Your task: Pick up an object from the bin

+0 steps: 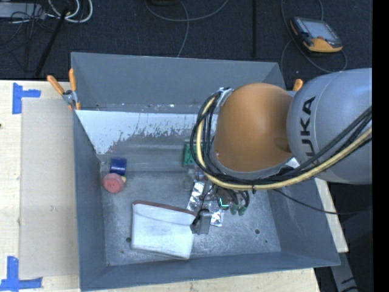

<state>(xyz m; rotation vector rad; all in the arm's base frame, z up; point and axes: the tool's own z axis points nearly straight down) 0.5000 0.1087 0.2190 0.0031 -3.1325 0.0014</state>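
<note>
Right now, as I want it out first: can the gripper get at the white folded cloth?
Probably yes: the gripper hangs at the edge of the white folded cloth, whose top lies bare.

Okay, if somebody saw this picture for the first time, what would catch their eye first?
The arm's big orange cover, ringed by cables, looms over the right half of the grey bin. Below it the tool hangs low, at the right edge of a white folded cloth lying at the front of the bin floor. Over by the left wall, a pink round thing and a small blue thing sit close together.
</note>
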